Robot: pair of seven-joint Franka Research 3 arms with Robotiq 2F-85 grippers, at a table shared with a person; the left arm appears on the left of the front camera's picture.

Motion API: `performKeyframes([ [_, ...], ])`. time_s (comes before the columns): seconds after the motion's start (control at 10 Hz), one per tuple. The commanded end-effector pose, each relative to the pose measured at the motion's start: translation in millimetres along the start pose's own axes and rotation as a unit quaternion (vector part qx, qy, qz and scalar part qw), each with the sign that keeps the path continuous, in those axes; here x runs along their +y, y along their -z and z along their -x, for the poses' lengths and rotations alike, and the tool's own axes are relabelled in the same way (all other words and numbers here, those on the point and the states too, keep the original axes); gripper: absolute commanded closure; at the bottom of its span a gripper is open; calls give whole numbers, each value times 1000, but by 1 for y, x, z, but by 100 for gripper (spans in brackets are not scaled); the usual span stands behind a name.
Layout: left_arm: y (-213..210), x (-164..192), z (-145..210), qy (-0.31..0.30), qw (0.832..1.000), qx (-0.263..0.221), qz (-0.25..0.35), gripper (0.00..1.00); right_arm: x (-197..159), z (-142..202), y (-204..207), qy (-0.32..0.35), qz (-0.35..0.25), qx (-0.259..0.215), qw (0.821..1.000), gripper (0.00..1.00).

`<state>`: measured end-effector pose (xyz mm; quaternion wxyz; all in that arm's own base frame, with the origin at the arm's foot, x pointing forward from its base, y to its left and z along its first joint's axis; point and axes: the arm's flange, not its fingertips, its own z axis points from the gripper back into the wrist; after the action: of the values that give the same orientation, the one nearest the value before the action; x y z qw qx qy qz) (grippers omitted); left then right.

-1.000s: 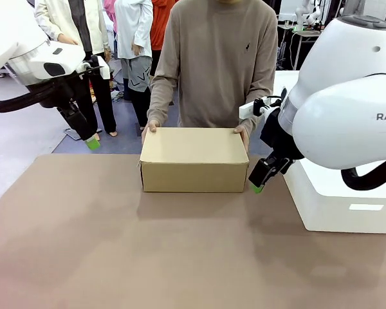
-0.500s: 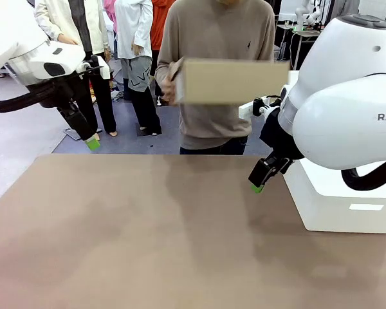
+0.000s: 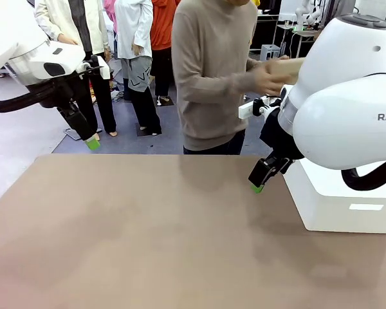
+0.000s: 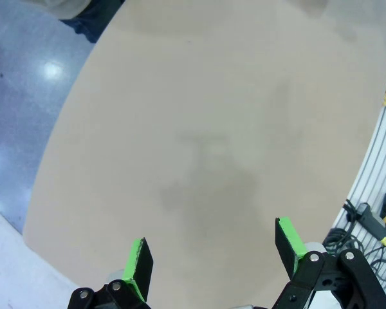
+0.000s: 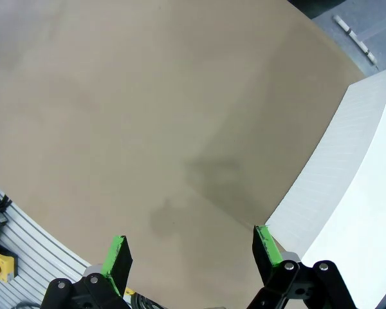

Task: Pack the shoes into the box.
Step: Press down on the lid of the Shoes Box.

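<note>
At the far side of the brown table (image 3: 148, 244), a person in a tan sweater (image 3: 209, 71) is turned sideways with both hands (image 3: 273, 69) together by the big white right arm; they are blurred, so I cannot tell what they hold. The left gripper (image 4: 212, 254) hangs up high over the table's left edge, and its green pads (image 4: 139, 261) are spread wide with nothing between them. The right gripper (image 5: 190, 254) hangs just above the table next to the white block (image 5: 347, 199), and its pads are spread apart too.
</note>
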<state>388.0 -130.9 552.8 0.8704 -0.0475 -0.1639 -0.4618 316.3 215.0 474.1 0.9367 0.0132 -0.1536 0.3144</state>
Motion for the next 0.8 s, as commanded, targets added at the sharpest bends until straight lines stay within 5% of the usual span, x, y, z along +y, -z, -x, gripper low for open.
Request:
performKeyframes([
  [0.0,-1,1,0,0,1000,2,-4,0,0,0,-2,1,0,0,1000,0],
  [0.7,-1,1,0,0,1000,2,-4,0,0,0,-2,1,0,0,1000,0],
])
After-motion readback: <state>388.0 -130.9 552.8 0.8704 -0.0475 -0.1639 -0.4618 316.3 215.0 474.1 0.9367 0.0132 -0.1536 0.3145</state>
